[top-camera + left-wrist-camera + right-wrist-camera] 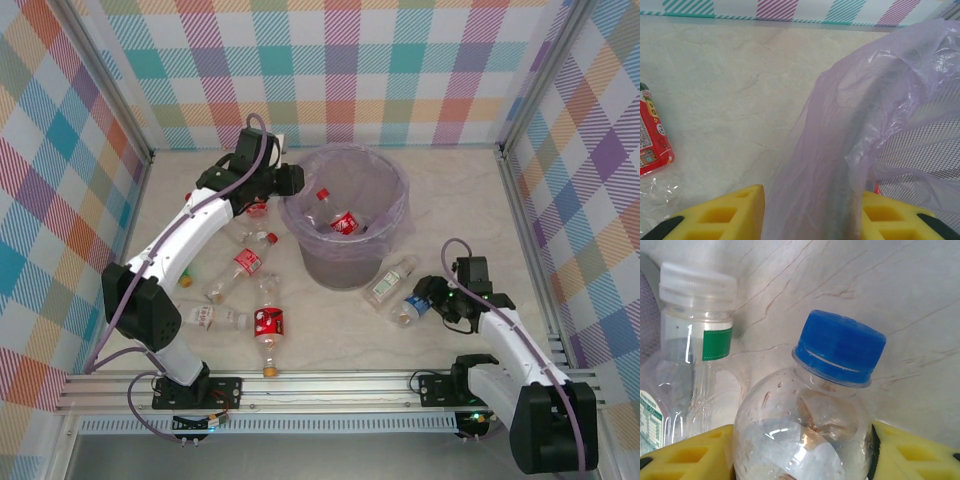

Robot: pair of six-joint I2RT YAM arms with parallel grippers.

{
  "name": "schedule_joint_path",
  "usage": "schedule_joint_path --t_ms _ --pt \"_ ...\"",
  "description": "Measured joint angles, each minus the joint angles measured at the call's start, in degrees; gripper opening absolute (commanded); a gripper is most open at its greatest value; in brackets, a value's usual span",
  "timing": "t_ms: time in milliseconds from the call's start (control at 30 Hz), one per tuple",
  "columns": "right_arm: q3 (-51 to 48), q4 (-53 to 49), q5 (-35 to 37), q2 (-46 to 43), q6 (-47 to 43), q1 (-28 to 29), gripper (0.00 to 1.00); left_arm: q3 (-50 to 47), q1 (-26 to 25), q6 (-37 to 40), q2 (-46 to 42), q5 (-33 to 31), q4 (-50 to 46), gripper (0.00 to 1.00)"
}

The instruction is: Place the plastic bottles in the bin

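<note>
The bin (393, 196), a grey bucket lined with a lavender bag, stands mid-table with one red-labelled bottle (343, 222) inside. My left gripper (291, 182) sits at its left rim. In the left wrist view the gripper (812, 205) is open and straddles the bag-covered rim (852, 165). My right gripper (422, 300) is right of the bin. In the right wrist view the gripper (802, 445) is closing on a clear blue-capped bottle (837, 347). A white-capped, green-banded bottle (697, 320) lies beside it. Several more bottles (243, 266) lie left of the bin.
Checkered walls close off the back and both sides. A metal rail (330, 382) runs along the near edge. One red-labelled bottle (650, 135) lies by the left gripper. Bare tabletop (470, 190) stretches right of the bin.
</note>
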Motion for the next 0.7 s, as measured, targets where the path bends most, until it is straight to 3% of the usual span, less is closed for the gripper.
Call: schedule_joint_path --t_ms 400,700 --pt "12.4 -14.5 -0.5 -11.5 -4.7 -3.4 0.55 -2.1 -0.4 0.6 -1.6 -0.9 1.4 0.40" --pt "29.5 -24.7 8.1 -12.6 -11.3 -3.5 0.53 -2.4 -0.5 1.6 -1.9 -1.4 1.3 0.40"
